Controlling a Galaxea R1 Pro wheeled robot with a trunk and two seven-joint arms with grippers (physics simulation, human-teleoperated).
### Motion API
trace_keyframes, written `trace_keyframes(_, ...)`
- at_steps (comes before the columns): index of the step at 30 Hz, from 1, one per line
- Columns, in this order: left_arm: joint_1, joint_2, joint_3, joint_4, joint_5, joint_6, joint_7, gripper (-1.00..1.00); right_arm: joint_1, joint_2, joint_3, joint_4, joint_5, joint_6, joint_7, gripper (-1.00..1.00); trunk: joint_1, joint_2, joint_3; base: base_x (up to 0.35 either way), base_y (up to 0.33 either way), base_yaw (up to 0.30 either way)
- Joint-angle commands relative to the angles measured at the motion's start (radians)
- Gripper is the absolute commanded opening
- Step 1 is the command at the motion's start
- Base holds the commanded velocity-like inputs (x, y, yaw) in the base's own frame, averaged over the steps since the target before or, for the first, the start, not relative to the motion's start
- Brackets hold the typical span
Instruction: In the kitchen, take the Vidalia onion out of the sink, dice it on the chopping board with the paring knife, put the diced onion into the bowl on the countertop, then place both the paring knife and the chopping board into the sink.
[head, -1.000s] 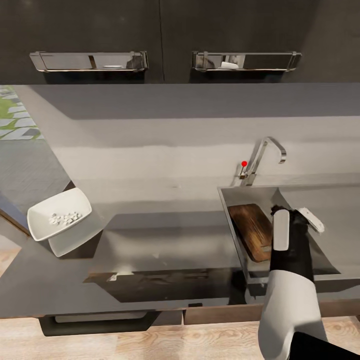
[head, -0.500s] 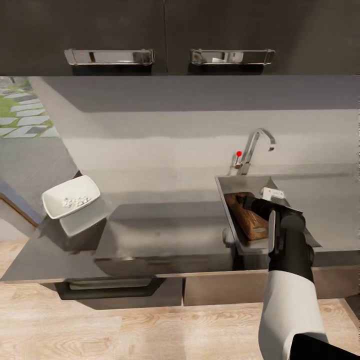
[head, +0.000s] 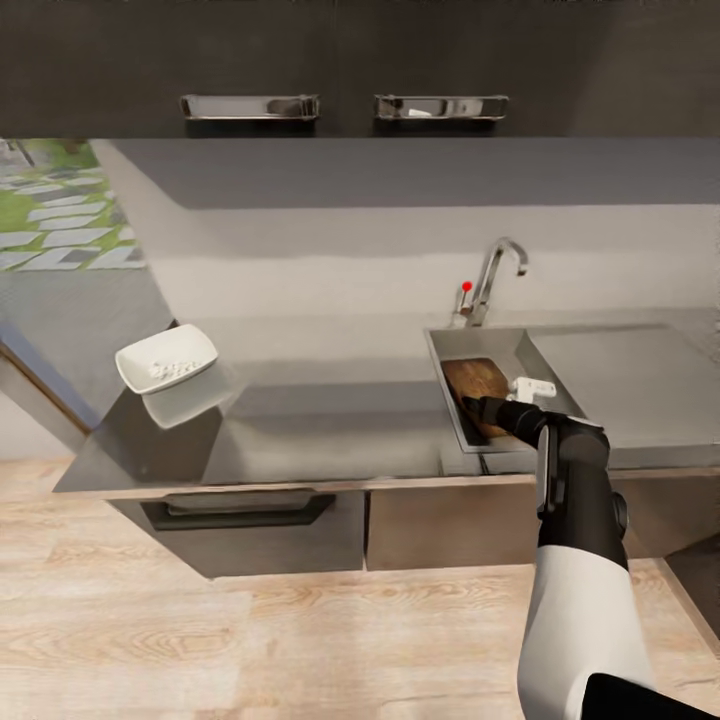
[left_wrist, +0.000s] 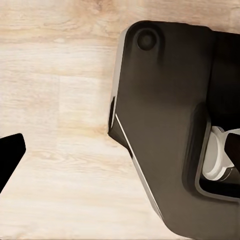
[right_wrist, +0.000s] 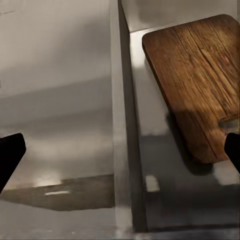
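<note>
Two task things already sit where they belong: the chopping board lies flat inside the sink, and the bowl with pale diced bits rests well apart at the far left end of the countertop. The right gripper hangs over the sink's near edge with its fingers spread wide and empty, the board just beyond them, its long axis running away toward the tap. I cannot make out the paring knife, so the task looks nearly done, judging by what lies in the basin.
</note>
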Motion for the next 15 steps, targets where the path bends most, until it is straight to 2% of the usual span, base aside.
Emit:
trace_keyframes(1, 0.0, 0.0, 0.001, -0.001, 0.011, 0.0, -0.01, 1.0, 0.0, 0.001, -0.003, -0.001, 0.01, 0.002, 0.011, 1.0, 0.0, -0.002, -0.002, -0.338, 0.0, 0.0)
trace_keyframes(15, 0.0, 0.0, 0.001, -0.001, 0.011, 0.0, -0.01, 1.0, 0.046, 0.001, 0.0, -0.002, 0.01, -0.124, 0.011, 1.0, 0.0, -0.002, -0.002, -0.338, 0.0, 0.0)
